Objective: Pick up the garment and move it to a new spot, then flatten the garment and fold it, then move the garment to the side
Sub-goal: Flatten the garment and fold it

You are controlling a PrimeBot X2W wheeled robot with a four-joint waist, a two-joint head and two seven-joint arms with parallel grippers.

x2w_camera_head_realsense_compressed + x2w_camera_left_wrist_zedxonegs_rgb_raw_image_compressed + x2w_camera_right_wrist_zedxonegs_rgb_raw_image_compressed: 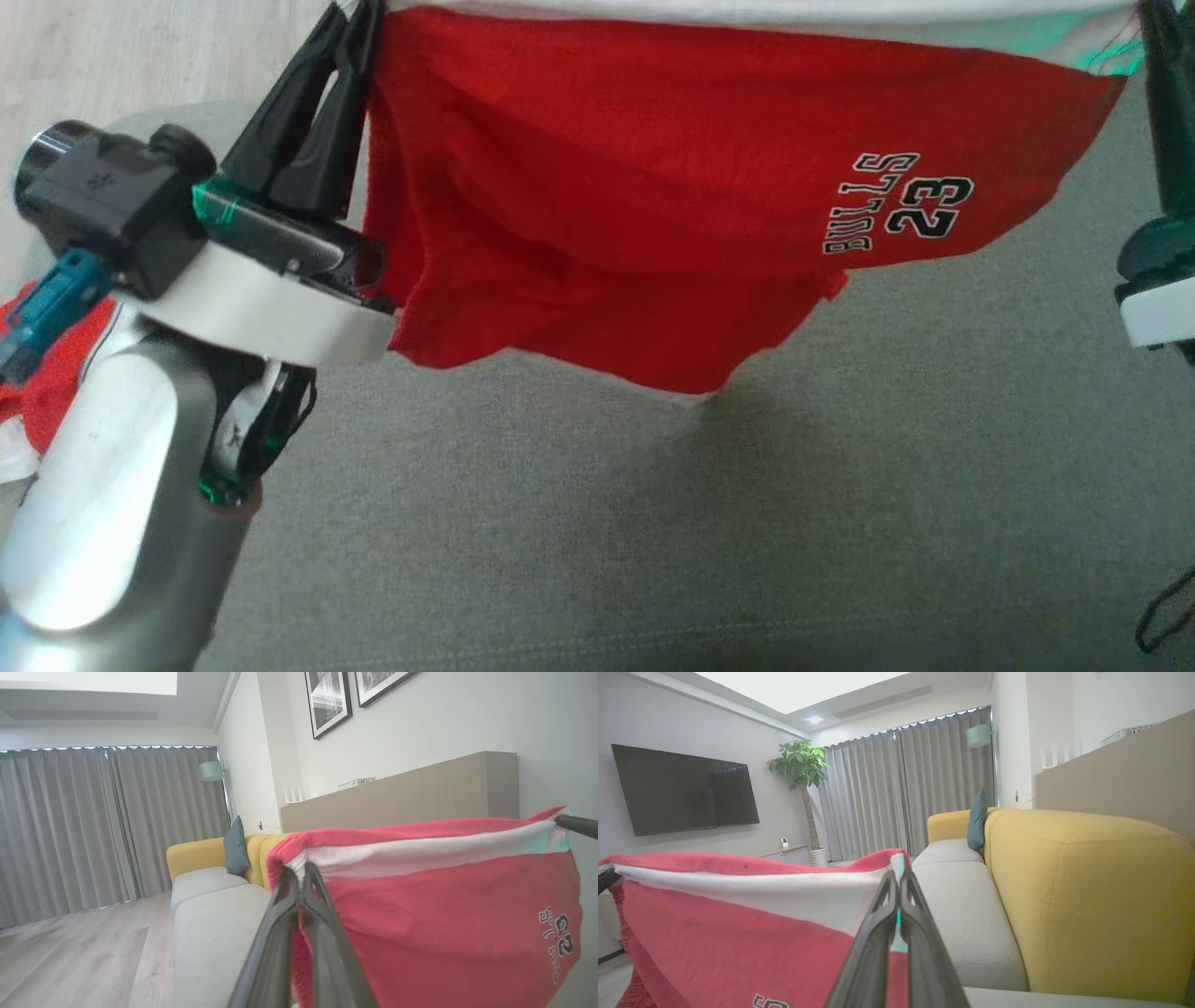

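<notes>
The garment (pixel 653 177) is a red jersey with a white band and "BULLS 23" in black print, stretched out in the air above the grey sofa seat (pixel 653 523). My left gripper (pixel 359 19) is shut on its left top corner. My right gripper (pixel 1150 28) is shut on its right top corner. In the left wrist view the dark fingers (pixel 299 882) pinch the white-trimmed edge of the garment (pixel 444 914), and the other gripper's tip shows at the far corner. The right wrist view has my gripper (pixel 896 882) clamped on the garment (pixel 738 933) likewise.
Another red and white cloth (pixel 47 373) lies at the far left behind my left arm. A yellow sofa back (pixel 1087 896) with a teal cushion (pixel 976 819) runs along the wall. Wooden floor (pixel 70 956) lies beside the sofa. A black cord (pixel 1167 607) sits at the right edge.
</notes>
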